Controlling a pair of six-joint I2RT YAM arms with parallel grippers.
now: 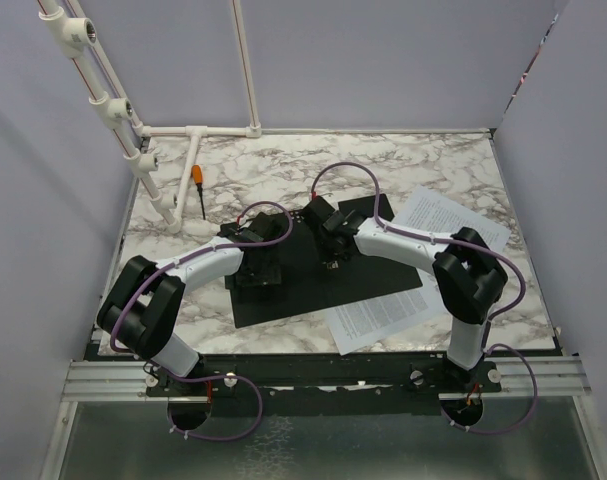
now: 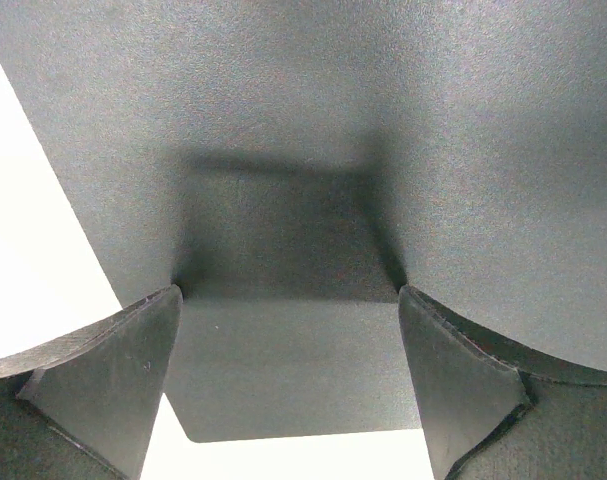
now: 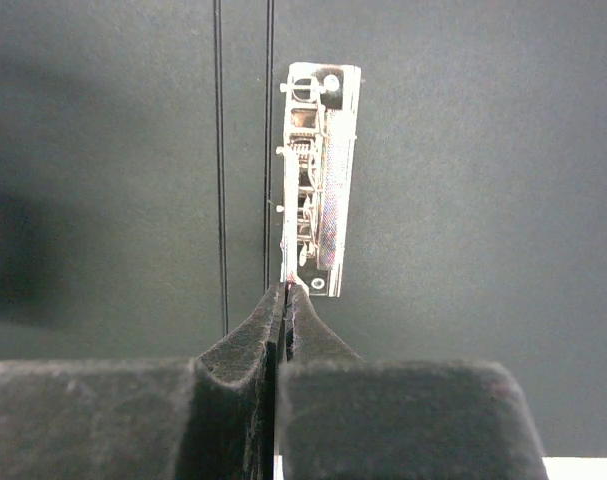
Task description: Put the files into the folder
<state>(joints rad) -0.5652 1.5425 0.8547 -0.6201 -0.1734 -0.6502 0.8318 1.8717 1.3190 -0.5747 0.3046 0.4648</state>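
The folder (image 1: 283, 302) lies open on the table, black inside up; its grey outside is hidden. The files (image 1: 451, 226) are white printed sheets that lie partly under the folder's right edge and stick out at the right and front (image 1: 381, 314). My left gripper (image 1: 258, 272) is open, with its fingers spread and set down on the folder's left half (image 2: 383, 120). My right gripper (image 1: 331, 262) is shut, and its fingertips pinch the near end of the metal spine clip (image 3: 318, 180) in the folder's middle.
An orange-handled screwdriver (image 1: 197, 178) lies at the back left on the marble table (image 1: 423, 160). A white pipe frame (image 1: 133, 150) stands along the left and back. Grey walls close in the sides.
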